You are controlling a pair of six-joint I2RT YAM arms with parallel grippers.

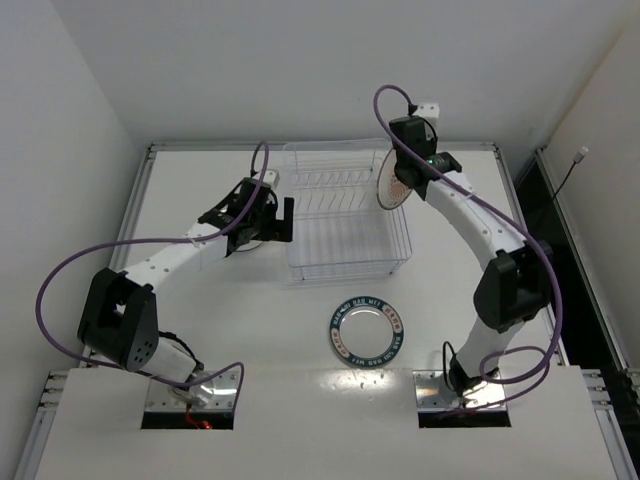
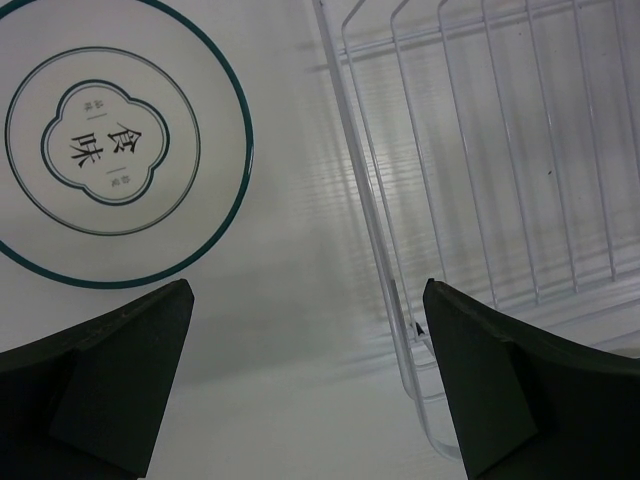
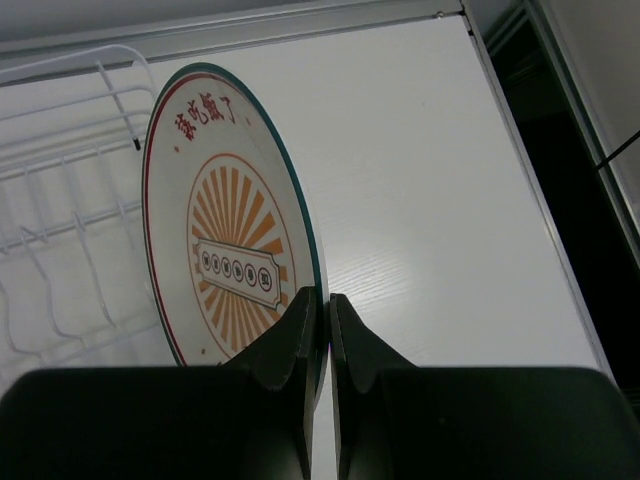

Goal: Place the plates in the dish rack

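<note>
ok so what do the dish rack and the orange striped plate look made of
The dish rack: thin wire, white-coated metal or clear plastic, I can't tell which; the table shows through between its bars. The orange striped plate: smooth printed face with a thin teal edge, probably glazed ceramic or melamine; the look leaves it open.

Setting: a robotics lab test cell. My left arm (image 1: 170,258) and right arm (image 1: 470,215) are bolted to a white table (image 1: 230,320) with aluminium edge rails (image 1: 220,146). Plain white panels (image 1: 60,150) box it in, and purple cables (image 1: 41,305) run exposed.
</note>
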